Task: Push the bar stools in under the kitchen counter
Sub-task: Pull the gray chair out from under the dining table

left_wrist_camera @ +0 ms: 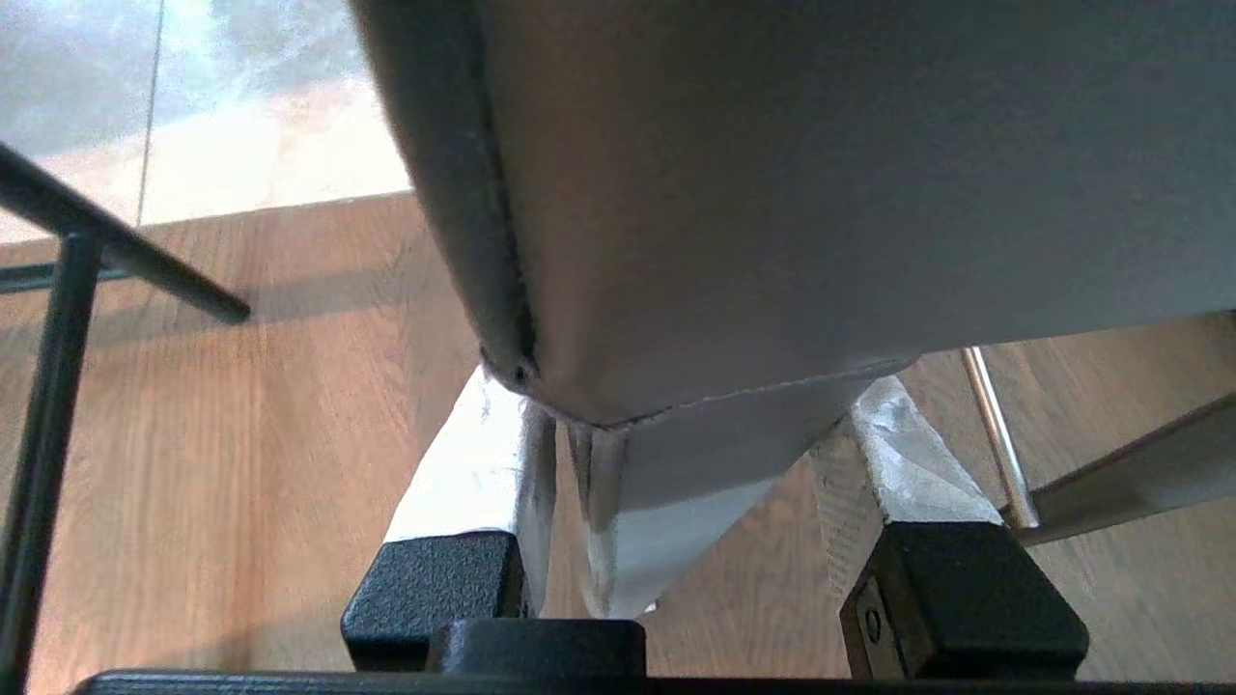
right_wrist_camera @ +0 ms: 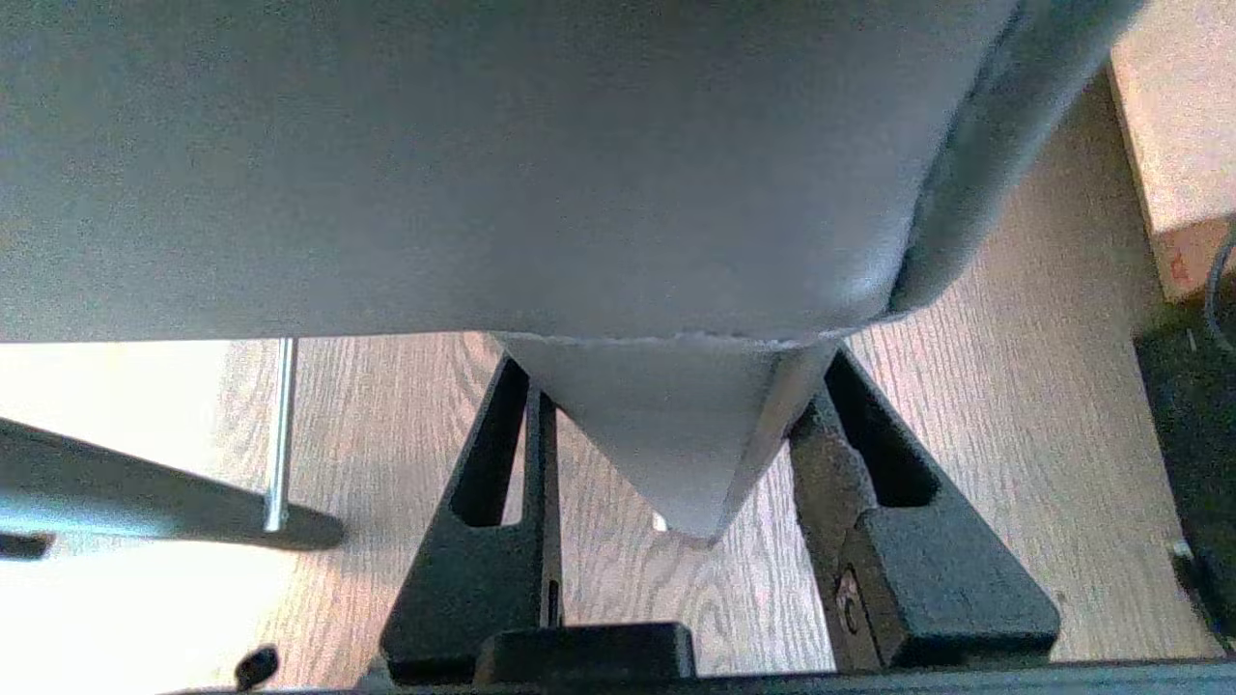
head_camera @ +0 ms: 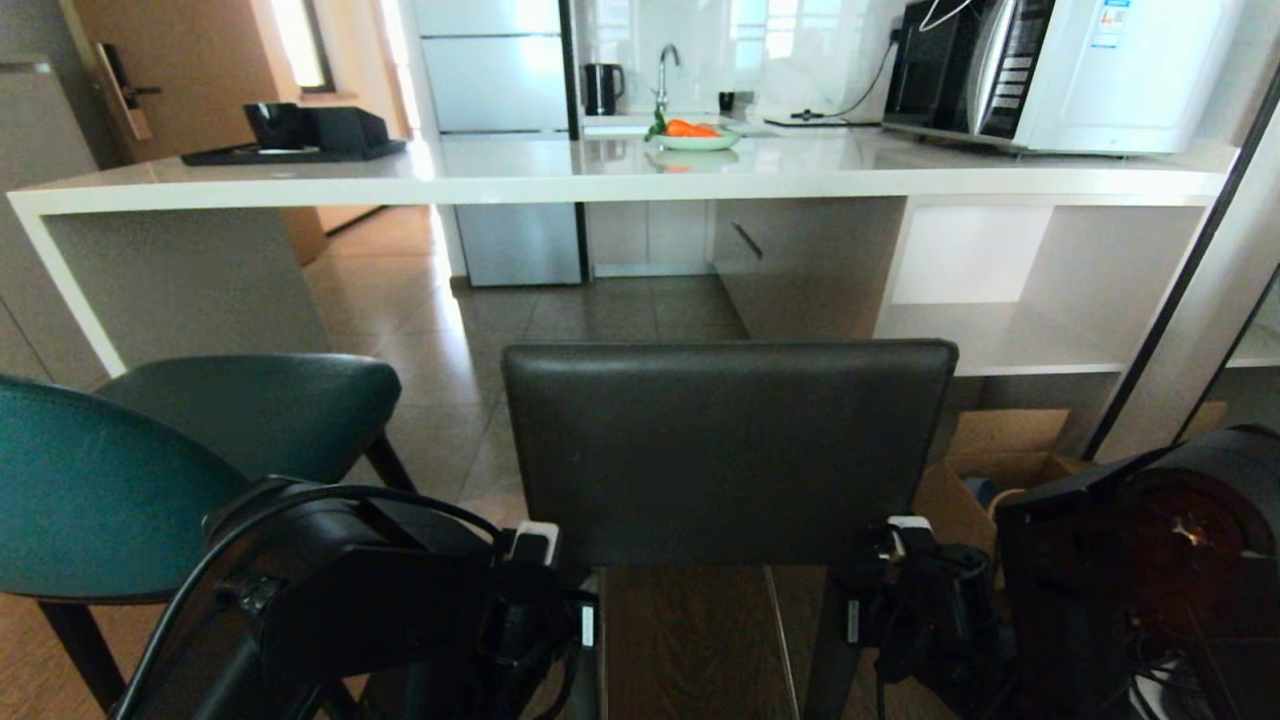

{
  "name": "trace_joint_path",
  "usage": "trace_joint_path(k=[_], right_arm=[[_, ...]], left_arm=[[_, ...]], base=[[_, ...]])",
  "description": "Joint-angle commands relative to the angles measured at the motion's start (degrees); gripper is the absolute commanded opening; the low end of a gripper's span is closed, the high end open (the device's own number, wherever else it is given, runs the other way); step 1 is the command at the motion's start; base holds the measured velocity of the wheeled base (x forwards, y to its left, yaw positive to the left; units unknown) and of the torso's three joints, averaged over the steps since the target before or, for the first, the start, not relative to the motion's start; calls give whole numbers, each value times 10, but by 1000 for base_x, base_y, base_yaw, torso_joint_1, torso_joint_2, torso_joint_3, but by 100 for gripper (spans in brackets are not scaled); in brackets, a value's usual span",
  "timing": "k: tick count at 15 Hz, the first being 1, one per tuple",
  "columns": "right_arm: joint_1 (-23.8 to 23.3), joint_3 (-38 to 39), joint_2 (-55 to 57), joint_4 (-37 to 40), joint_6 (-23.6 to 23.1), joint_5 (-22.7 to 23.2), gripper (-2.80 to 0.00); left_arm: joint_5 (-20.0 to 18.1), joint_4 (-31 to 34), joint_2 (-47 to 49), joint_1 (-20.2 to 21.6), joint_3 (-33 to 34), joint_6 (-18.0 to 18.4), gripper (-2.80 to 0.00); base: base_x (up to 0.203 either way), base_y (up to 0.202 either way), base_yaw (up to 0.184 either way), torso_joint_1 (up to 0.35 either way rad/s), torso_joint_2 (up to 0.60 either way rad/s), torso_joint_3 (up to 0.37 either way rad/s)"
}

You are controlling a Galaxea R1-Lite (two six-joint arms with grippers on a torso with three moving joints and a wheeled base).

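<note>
Nearest to us, low in the head frame, sit our two arms: the left gripper [head_camera: 535, 545] at lower centre-left and the right gripper [head_camera: 905, 535] at lower centre-right, each up against a bottom corner of the dark grey stool's [head_camera: 728, 450] square backrest. From the left wrist we see the left gripper [left_wrist_camera: 700, 463] with its pale fingers [left_wrist_camera: 483, 463] set either side of the post under that backrest corner, narrowed to about the post's width; one finger lies against it, the other just beside. From the right wrist the right gripper [right_wrist_camera: 666, 454] shows the same, its dark fingers [right_wrist_camera: 502, 463] straddling the other post [right_wrist_camera: 676, 434] closely. We cannot tell whether either pair truly clamps. A chrome rod [left_wrist_camera: 995, 434] of the stool shows beyond. The grey stool fills the middle of the head frame, standing short of the bench [head_camera: 620, 170], which runs across the upper frame with wood and tile floor [head_camera: 560, 320] between them. The teal stool [head_camera: 150, 460] stands at lower left, beside the grey one and likewise not under the bench. On the bench: a black tray [head_camera: 295, 150] upper left, a plate of carrots [head_camera: 695, 135] upper centre, a microwave [head_camera: 1060, 70] upper right.
</note>
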Motion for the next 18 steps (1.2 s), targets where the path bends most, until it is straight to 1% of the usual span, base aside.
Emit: trace_joint_path(k=[1,10,18], right_arm=[[0,0,-1,-5,1,-1,-280],[0,10,-13,-5,2,-1,-280],[1,18,-15,-5,2,0,-280]], left_arm=[[2,-5,-2,0,0,-1,-280],[10,-5,-12,-1,0,-4,-280],[8,-5,-21,-6,19,-5,-280]], base=[[0,0,0,0,0,0],[0,0,0,0,0,0],[0,0,0,0,0,0]])
